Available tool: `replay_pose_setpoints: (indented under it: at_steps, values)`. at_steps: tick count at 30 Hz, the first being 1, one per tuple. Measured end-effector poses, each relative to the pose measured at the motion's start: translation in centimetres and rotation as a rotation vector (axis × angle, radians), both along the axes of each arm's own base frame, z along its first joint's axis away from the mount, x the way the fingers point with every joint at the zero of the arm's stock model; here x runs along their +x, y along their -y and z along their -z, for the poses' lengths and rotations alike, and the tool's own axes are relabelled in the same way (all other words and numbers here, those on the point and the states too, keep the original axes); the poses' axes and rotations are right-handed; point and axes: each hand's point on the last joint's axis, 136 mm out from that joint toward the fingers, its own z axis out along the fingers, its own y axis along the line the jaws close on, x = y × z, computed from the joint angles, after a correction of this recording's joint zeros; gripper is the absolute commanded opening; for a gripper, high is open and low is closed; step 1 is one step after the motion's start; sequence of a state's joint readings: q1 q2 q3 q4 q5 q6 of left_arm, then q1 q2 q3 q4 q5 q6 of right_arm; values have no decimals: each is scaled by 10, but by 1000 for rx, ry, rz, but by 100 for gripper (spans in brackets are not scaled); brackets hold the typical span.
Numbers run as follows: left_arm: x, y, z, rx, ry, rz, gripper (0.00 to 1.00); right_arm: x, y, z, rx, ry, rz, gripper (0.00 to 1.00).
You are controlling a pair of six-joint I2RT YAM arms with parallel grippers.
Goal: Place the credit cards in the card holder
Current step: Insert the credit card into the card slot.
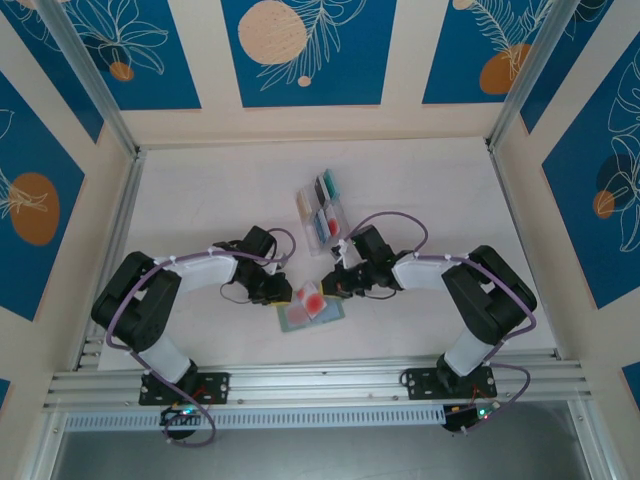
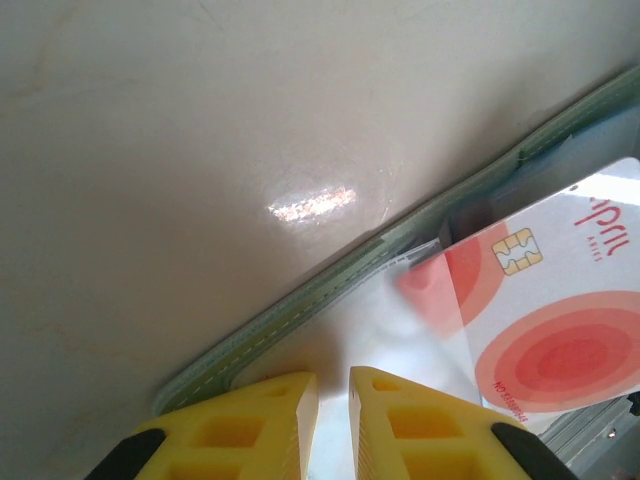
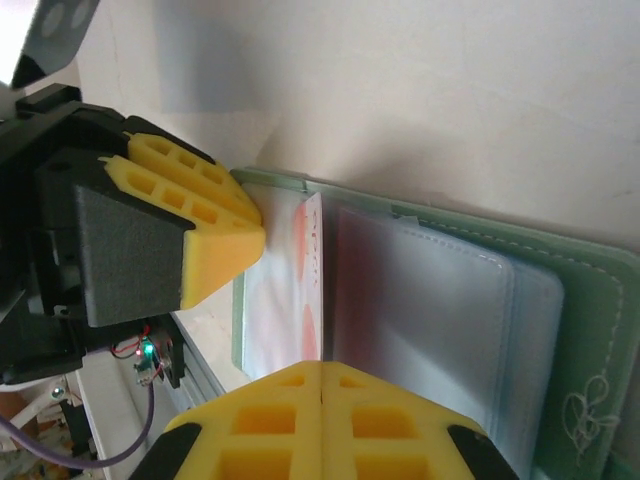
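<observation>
Left wrist view: on the red-and-white credit card [image 2: 560, 330] you get red lettering near the top right corner. It looks like "april", though the first letter is faint. A smaller line sits under it, too fine to read. Tiny red print runs along the card's lower left edge and is also illegible.

Right wrist view: the card holder [image 3: 590, 330] carries a stitched leaf-and-bud motif at its lower right corner, a sign and not a word.

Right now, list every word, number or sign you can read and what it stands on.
"pri": large red letters on the red-and-white card, ends unclear.
Small print under them and along its edge: too blurred to read.
On the card holder: no words, only a stitched flower.
</observation>
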State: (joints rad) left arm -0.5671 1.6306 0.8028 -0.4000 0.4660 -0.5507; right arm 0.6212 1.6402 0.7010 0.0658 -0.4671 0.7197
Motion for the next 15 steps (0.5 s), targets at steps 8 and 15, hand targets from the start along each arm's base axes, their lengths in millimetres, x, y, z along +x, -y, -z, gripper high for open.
replay_pose_setpoints:
  at_steps: [8,15]
  values:
    - [0,1,0,-10,5,1,19,-9,-5,11,-49,16,17,0]
    - [0,2,0,-18,4,-3,19,-14,-9,18,-93,47,24,0]
